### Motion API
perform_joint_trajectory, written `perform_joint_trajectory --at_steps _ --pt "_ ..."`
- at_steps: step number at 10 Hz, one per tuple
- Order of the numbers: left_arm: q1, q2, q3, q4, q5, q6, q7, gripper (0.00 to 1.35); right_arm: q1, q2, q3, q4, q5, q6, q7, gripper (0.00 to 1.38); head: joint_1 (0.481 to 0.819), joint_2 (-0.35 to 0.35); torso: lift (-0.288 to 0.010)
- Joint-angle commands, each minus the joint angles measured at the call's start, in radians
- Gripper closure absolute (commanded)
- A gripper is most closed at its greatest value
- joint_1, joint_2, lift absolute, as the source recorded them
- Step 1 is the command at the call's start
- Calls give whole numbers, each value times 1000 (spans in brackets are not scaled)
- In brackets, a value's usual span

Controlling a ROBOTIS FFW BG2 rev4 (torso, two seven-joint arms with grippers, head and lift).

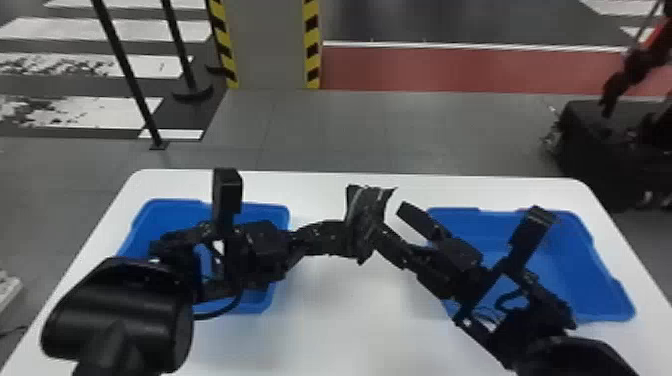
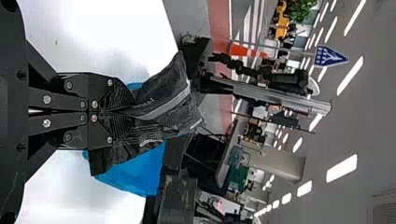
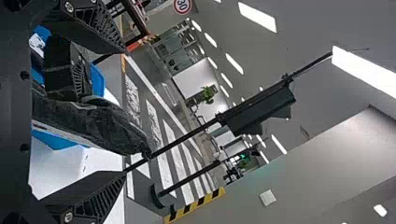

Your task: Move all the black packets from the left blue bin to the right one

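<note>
From where I stand, the job has reached a mid-air handover. The left gripper (image 2: 128,111) has its fingers clamped on a black packet (image 1: 367,215), holding it up above the white surface (image 1: 345,320), between the left blue bin (image 1: 172,204) and the right blue bin (image 1: 575,255). Facing it, the right gripper (image 3: 125,111) has its fingers spread wide, one to either side of the packet, without a grip on it.

The next move, as I judge it, is for the right fingers to close firmly on the packet before the left ones let go. The right arm would then have to swing back over its own bin and drop the packet in. The thing looks soft and floppy, so a shallow pinch could let it fold or slip out between the two. With the left arm covering much of the left bin, I can't tell how many packets are left in there.
</note>
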Motion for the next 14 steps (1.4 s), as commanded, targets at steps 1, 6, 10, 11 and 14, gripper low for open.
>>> perform_joint_trajectory --at_steps 1,6,10,11,14 --pt "-17 2 -26 35 39 -5 -10 1202 -50 1 0 71 -8 2 0 87 695 7 -110" --pt "-42 -1 -58 84 65 -17 -17 1202 -86 1 3 116 -13 -27 -6 1294 695 -33 -110" --pt "-44 -9 -46 84 73 -34 -10 1200 -77 1 9 125 -43 -30 5 1283 695 -22 -110" --pt "-32 -12 -40 84 86 -61 16 1093 -77 1 8 143 -65 -64 5 1283 695 -23 -110" --pt "88 -32 85 82 96 -216 64 137 -62 1 -130 140 -5 -116 -35 1283 695 -30 -110"
